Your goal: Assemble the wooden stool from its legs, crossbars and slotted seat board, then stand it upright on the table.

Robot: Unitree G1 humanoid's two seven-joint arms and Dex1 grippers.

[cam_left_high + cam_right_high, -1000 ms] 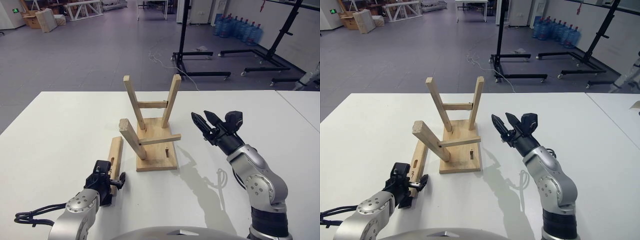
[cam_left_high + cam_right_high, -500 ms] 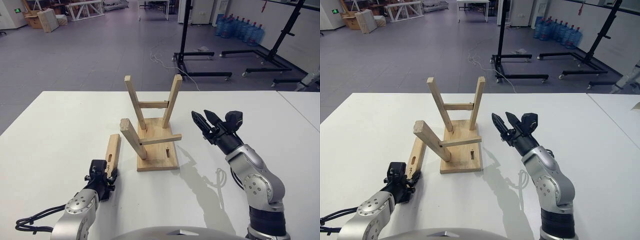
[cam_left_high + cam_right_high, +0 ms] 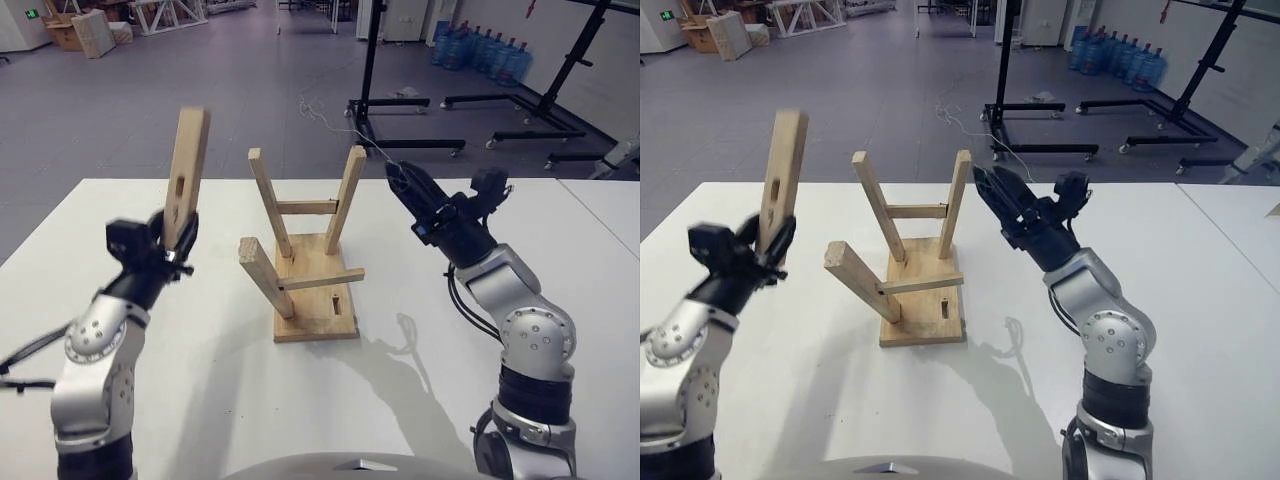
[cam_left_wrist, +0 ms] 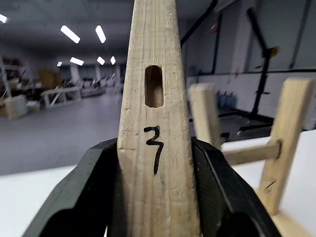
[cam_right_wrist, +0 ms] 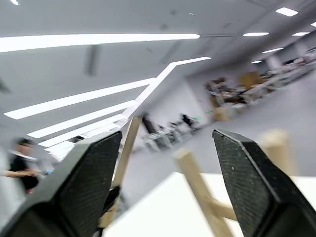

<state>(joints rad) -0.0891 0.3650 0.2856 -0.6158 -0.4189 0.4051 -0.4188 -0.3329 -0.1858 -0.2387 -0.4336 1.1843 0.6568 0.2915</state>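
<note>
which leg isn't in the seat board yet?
The slotted leg clamped upright in the left tool; the other three sit in the seat board.

Pale wooden leg [image 4: 157, 163] with a black handwritten mark; black left hand [image 3: 172, 240]; light tan stool [image 3: 312, 290]; white surface [image 3: 210, 365]; black right hand [image 3: 405, 180].

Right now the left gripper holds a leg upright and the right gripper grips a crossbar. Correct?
Not quite. The left gripper does hold the leg upright, but the right gripper is open and empty, as the right wrist view shows.
</note>
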